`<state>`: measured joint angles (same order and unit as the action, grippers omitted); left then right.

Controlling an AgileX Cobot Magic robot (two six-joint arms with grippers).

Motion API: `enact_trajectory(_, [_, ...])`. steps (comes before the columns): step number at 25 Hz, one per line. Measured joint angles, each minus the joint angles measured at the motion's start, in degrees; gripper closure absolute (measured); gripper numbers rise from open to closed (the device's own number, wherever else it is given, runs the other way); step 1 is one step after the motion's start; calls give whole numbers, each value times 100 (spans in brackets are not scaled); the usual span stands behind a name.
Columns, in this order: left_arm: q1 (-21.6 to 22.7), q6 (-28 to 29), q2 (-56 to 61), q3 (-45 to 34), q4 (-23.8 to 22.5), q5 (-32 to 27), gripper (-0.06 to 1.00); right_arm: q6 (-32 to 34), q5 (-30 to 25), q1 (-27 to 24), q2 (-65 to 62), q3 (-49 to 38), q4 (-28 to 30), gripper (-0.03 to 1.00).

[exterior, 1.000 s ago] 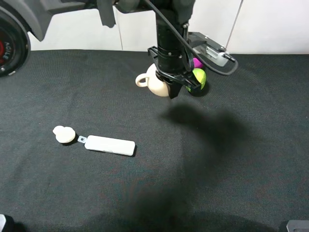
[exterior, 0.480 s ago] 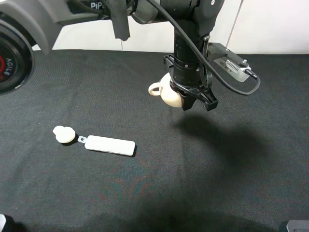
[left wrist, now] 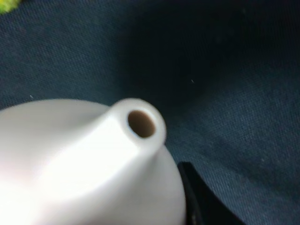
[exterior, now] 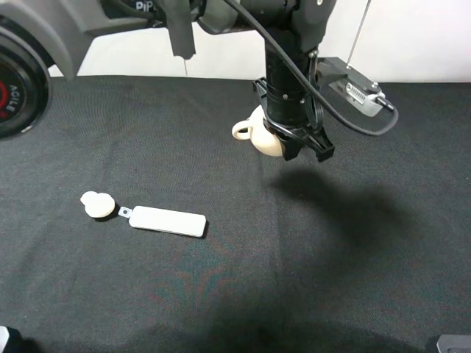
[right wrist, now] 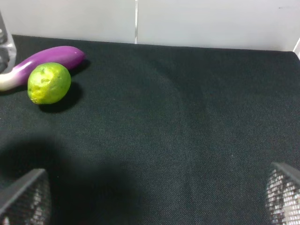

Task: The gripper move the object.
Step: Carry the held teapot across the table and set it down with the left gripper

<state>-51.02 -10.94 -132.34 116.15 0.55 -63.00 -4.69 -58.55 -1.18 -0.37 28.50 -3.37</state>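
Note:
The cream round teapot hangs above the black cloth at the back centre, its loop handle pointing left. My left gripper, a black claw on a dark arm with cables, is shut on it from above. In the left wrist view the teapot fills the lower left of the picture, with its short brown-holed spout and one black finger beside the body. My right gripper is open and empty; only its two mesh fingertips show, high over the cloth.
A small cream knobbed lid and a flat white case lie at the left front. A green lime and a purple eggplant lie at the back. A black and red round joint of my arm shows at the far left.
My left gripper has carried the teapot to the right. The lime and eggplant, seen a second ago, are now hidden behind the arm in the exterior view.

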Motion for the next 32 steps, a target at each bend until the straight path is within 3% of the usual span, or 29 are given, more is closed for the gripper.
enact_trajectory(8, [370,-13,-52,0,-55,155,78,0,0,0,0,0,0,27])
enact_trajectory(32, [523,-20,-875,377,-15,292,79,0,0,0,0,0,0,27])
